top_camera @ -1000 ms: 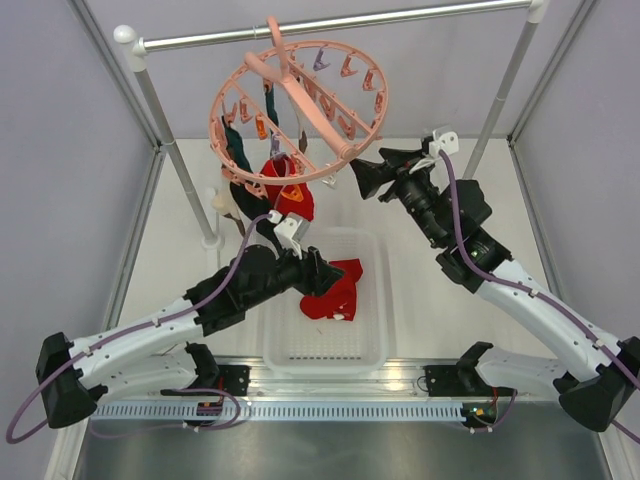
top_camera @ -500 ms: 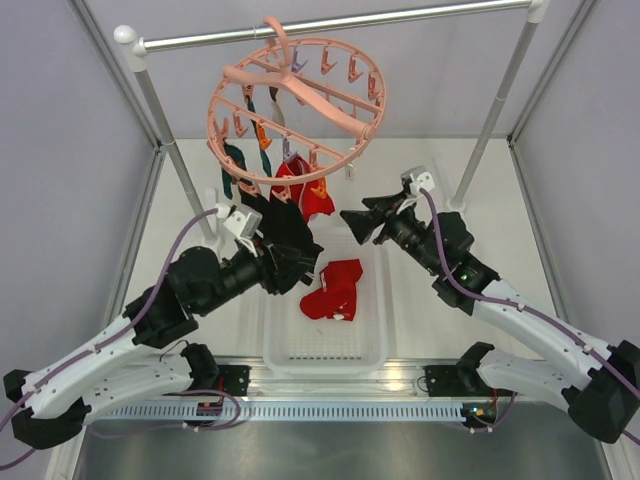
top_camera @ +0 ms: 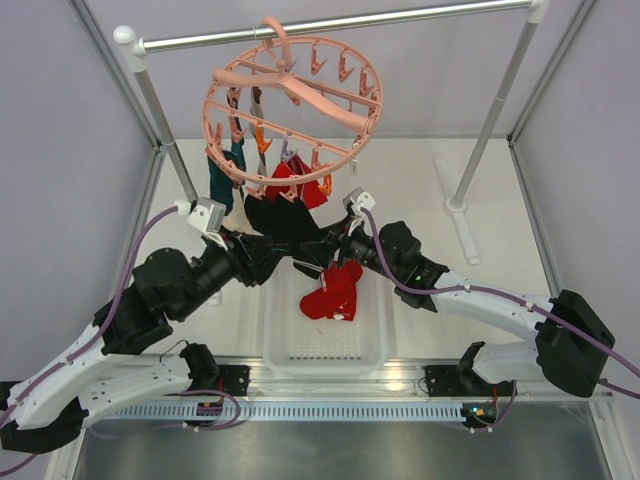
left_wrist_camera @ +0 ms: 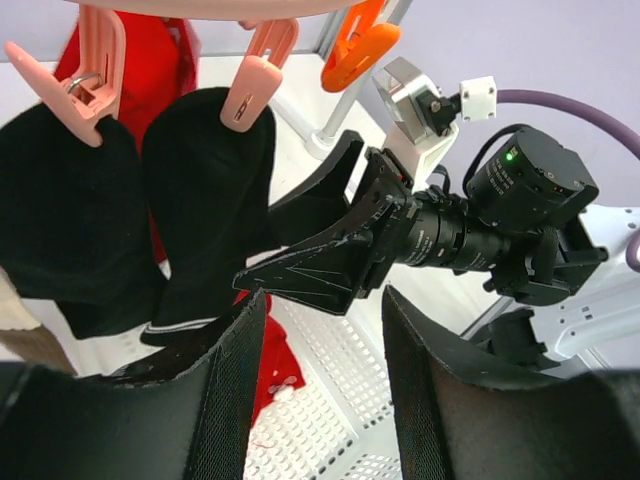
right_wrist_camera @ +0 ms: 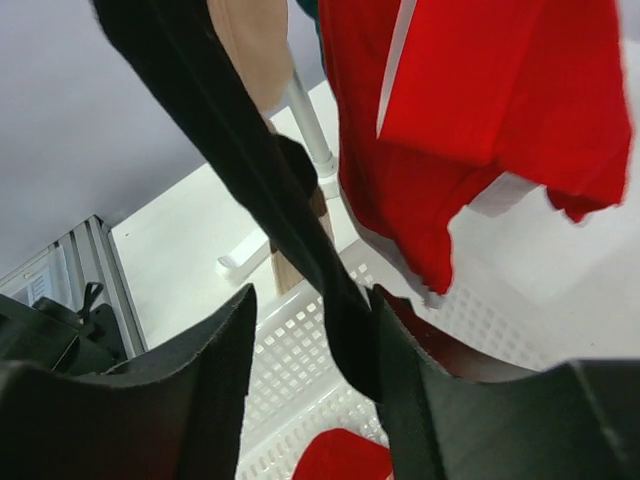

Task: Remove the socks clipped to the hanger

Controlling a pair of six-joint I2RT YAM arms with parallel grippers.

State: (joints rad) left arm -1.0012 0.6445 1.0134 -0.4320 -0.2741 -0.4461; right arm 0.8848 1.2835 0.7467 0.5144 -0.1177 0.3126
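I am reading no text, label, brand, number or sign in any of the three views. The only marker I am picking out is a small green light (left_wrist_camera: 508,156) glowing on the dark wrist housing (left_wrist_camera: 535,185) of the right arm, at about two o'clock in the left wrist view, and it is carrying no lettering that I can make out.
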